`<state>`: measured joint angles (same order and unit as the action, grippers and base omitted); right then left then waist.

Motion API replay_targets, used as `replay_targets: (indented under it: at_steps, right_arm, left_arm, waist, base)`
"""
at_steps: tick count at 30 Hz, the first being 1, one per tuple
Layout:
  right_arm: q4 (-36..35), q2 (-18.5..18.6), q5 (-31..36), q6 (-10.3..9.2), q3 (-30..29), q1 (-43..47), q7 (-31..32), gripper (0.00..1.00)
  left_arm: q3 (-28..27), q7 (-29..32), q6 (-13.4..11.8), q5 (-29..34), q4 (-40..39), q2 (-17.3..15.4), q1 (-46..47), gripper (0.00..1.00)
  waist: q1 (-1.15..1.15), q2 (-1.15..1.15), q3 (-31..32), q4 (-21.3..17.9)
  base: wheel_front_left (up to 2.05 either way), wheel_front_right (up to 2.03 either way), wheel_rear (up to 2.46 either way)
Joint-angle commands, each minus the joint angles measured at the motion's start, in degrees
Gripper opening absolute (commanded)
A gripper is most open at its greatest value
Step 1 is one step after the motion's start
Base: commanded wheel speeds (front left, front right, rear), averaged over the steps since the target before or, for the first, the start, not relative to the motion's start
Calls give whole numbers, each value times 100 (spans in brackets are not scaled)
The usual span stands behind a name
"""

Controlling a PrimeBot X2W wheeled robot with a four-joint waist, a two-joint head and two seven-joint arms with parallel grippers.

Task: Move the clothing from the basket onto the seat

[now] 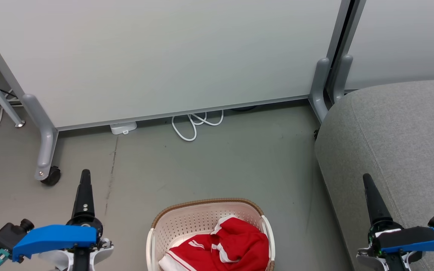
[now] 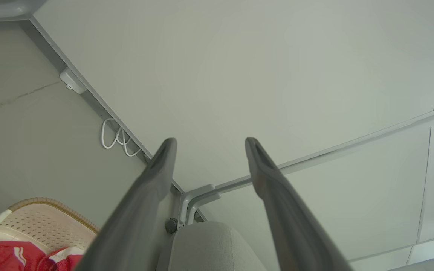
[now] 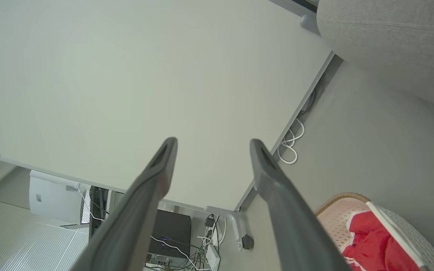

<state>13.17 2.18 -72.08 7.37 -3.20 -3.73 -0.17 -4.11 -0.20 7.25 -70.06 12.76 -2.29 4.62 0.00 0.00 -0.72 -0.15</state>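
The cream-white basket [image 1: 202,214] with its brown rim stands on the floor at the bottom middle of the head view. Red clothing [image 1: 236,244] with white stripes lies crumpled inside it. The grey seat [image 1: 401,139] fills the right side, its rounded edge close to the basket. My left gripper [image 1: 85,175] hangs open to the left of the basket, holding nothing. My right gripper [image 1: 367,180] is open over the seat's front edge, also holding nothing. The left wrist view has its gripper [image 2: 210,141] wide apart, with basket [image 2: 43,218], clothing [image 2: 9,256] and seat [image 2: 209,244] below. The right wrist view has its gripper [image 3: 213,142] open beside basket [image 3: 337,214], clothing [image 3: 375,241] and seat [image 3: 390,34].
A white partition panel [image 1: 164,56] on grey feet closes off the back. One foot carries a black caster [image 1: 51,176] just to the left of my left gripper. A white cable loop [image 1: 194,126] and a small white box [image 1: 123,128] lie at the panel's base. Grey floor [image 1: 220,165] stretches ahead of the basket.
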Motion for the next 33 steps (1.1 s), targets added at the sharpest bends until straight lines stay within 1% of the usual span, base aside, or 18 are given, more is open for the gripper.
replay_targets:
  at_steps: [1, 13, 18, 22, 23, 24, 26, 33]
  right_arm:
    - [-138, 37, 306, 7, 38, -166, -74, 100]
    - [-268, 47, 1658, 8, 178, -173, -328, 100]
    - [-287, 51, 2117, 9, 240, -180, -427, 100]
    - [-295, 53, 2448, 10, 288, -178, -501, 100]
    - [-295, 53, 2448, 10, 288, -178, -501, 100]
    - [-275, 58, 2916, 10, 337, -179, -609, 100]
    - [-275, 58, 2916, 10, 337, -179, -609, 100]
    - [-259, 62, 3402, 11, 393, -191, -724, 100]
  left_arm:
    - [67, -72, -54, 343, -143, -47, 180, 100]
    - [455, -327, -381, 1969, -261, -52, 242, 100]
    - [591, -425, -467, 2471, -251, -70, 263, 100]
    - [684, -498, -519, 2794, -239, -100, 272, 100]
    - [684, -498, -519, 2794, -239, -100, 272, 100]
    - [826, -607, -586, 3235, -209, -142, 298, 100]
    - [826, -607, -586, 3235, -209, -142, 298, 100]
    - [978, -722, -634, 3707, -168, -195, 317, 100]
  waist:
    - [0, 0, -3, -1]
    - [0, 0, -25, -7]
    - [0, 0, -30, -9]
    - [0, 0, -29, -10]
    - [0, 0, -29, -10]
    - [0, 0, -33, -8]
    - [0, 0, -33, -8]
    - [0, 0, -39, -5]
  base:
    - [0, 0, 0]
    - [0, 0, 0]
    - [0, 0, 0]
    - [0, 0, 0]
    - [0, 0, 0]
    - [0, 0, 0]
    - [0, 0, 0]
    - [0, 0, 0]
